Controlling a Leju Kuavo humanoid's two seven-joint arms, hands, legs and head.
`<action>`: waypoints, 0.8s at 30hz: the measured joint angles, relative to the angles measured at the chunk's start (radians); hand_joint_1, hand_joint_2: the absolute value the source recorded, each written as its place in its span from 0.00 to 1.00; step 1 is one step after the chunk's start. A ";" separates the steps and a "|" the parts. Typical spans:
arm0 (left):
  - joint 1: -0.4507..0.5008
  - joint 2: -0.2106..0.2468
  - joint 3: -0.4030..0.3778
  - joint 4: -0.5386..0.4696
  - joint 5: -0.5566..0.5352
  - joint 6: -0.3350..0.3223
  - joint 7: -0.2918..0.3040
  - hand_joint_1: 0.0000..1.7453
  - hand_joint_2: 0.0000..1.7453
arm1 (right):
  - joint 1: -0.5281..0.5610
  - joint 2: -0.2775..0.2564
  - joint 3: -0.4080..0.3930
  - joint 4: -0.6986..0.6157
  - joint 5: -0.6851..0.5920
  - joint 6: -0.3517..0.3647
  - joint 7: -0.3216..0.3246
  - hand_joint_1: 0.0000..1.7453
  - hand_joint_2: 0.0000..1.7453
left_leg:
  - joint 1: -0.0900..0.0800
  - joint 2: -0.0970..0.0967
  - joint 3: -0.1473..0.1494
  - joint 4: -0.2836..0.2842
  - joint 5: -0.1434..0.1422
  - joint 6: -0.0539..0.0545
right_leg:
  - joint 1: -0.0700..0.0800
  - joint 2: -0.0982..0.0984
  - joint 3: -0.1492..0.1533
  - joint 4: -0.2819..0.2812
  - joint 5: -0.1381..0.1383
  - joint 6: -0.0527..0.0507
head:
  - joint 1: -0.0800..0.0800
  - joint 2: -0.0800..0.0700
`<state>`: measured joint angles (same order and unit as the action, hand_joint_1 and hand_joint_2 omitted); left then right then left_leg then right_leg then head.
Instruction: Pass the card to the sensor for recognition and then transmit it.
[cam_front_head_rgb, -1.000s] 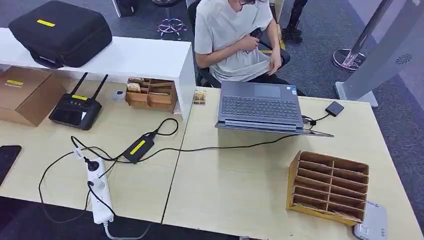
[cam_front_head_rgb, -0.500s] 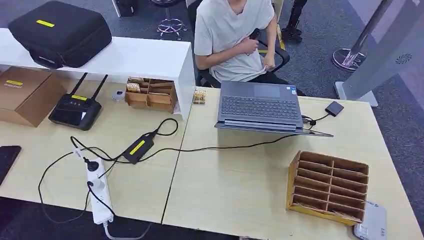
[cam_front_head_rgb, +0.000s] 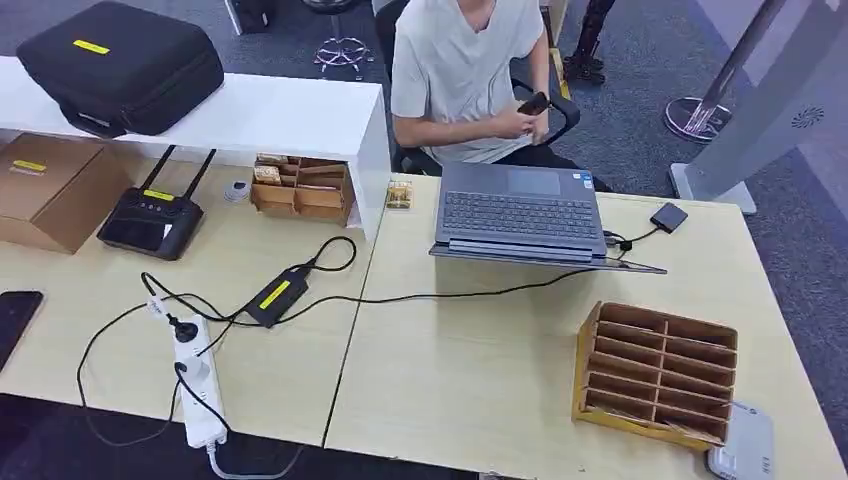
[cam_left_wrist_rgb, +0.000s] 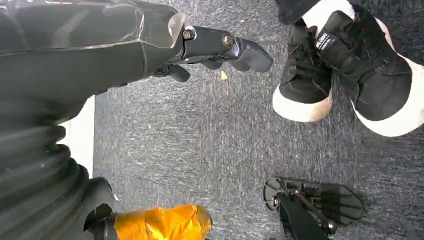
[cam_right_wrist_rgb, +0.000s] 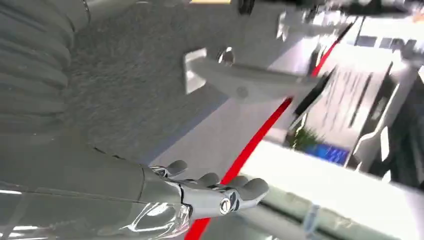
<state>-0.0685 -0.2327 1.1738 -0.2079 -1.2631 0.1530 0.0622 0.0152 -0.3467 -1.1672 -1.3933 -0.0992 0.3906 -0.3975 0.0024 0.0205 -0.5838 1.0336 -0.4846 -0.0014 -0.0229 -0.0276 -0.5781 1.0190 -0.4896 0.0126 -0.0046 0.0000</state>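
A wooden slotted card rack (cam_front_head_rgb: 655, 372) stands at the table's near right. Whether its slots hold cards is too fine to make out. Just beyond its near right corner lies a flat grey-white sensor pad (cam_front_head_rgb: 745, 451) at the table's edge. In the left wrist view my left hand (cam_left_wrist_rgb: 215, 47) hangs over grey carpet, fingers stretched out and holding nothing. My right hand (cam_right_wrist_rgb: 215, 192) in the right wrist view is likewise extended and empty, away from the table.
An open laptop (cam_front_head_rgb: 518, 215) sits mid-table with a person (cam_front_head_rgb: 470, 80) seated behind it. Cables, a power strip (cam_front_head_rgb: 198, 380) and a black adapter (cam_front_head_rgb: 275, 295) cross the left table. A router (cam_front_head_rgb: 150, 220), cardboard box (cam_front_head_rgb: 50, 185) and black case (cam_front_head_rgb: 120, 65) stand farther left. Black shoes (cam_left_wrist_rgb: 345, 55) are near my left hand.
The person behind the laptop has sat up and now holds a dark phone in front of the chest. Nothing on the table has moved.
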 joint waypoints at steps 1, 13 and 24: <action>0.000 0.000 0.000 0.000 0.000 0.000 0.000 0.00 1.00 | 0.006 0.011 0.015 -0.031 0.000 0.000 0.000 0.00 1.00 | 0.000 0.000 0.000 0.000 0.000 0.000 | 0.000 0.000 0.000 0.000 0.000 0.000 | 0.001 0.000; 0.000 0.003 0.000 0.000 -0.008 -0.024 0.016 0.00 1.00 | 0.072 0.061 0.128 -0.218 0.205 -0.096 -0.104 0.00 1.00 | 0.000 0.000 -0.001 0.000 0.000 0.000 | 0.000 -0.001 0.000 0.000 0.000 0.000 | 0.000 0.000; 0.000 0.018 -0.010 0.000 -0.030 -0.037 0.027 0.00 1.00 | 0.150 0.075 0.439 -0.350 0.438 -0.404 -0.056 0.00 0.00 | 0.001 0.000 0.000 0.000 0.001 0.000 | 0.001 0.000 0.000 0.001 0.000 0.000 | 0.000 0.000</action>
<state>-0.0682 -0.2152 1.1635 -0.2079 -1.2932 0.1164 0.0893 0.1654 -0.2716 -0.7285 -1.7434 0.3384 -0.0131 -0.4531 0.0033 0.0205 -0.5841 1.0336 -0.4840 -0.0013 -0.0223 -0.0279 -0.5779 1.0197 -0.4897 0.0123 -0.0042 0.0000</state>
